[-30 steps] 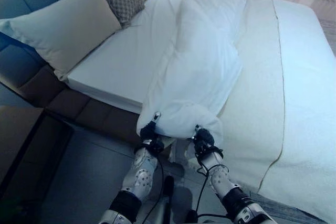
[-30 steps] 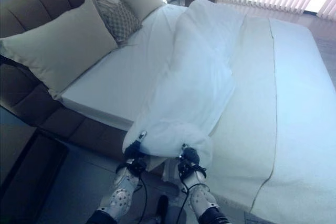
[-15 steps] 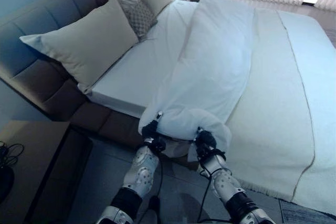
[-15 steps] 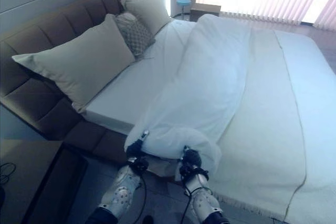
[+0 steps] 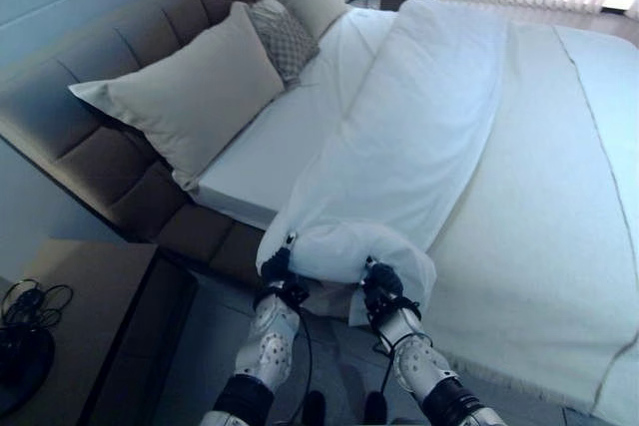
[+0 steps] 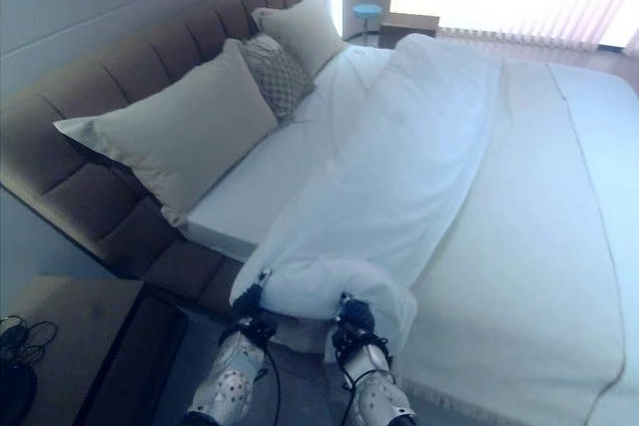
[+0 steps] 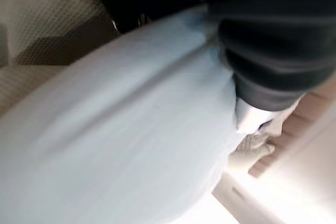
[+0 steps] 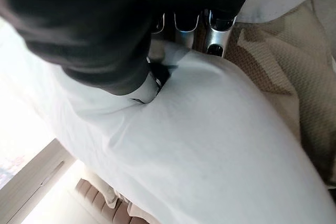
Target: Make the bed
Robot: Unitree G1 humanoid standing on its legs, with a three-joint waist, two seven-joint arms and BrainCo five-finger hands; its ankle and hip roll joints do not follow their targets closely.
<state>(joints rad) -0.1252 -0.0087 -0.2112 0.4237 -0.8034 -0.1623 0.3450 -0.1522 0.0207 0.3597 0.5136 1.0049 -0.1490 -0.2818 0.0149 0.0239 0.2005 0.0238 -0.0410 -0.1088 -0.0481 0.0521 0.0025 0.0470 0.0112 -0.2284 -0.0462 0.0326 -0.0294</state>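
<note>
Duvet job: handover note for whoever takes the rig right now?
Left hand: shut on the duvet's near edge, at the bed's side.
Right hand: shut on the same edge, beside the left.
Duvet: bunched in a long ridge running across the mattress, its bundled end hanging past the bed's edge at the hands.
Beige blanket lies flat on the foot side; pillows stand against the headboard.
Done: edge gripped by both hands.
Left: spread the duvet flat towards the pillows and smooth it.
</note>
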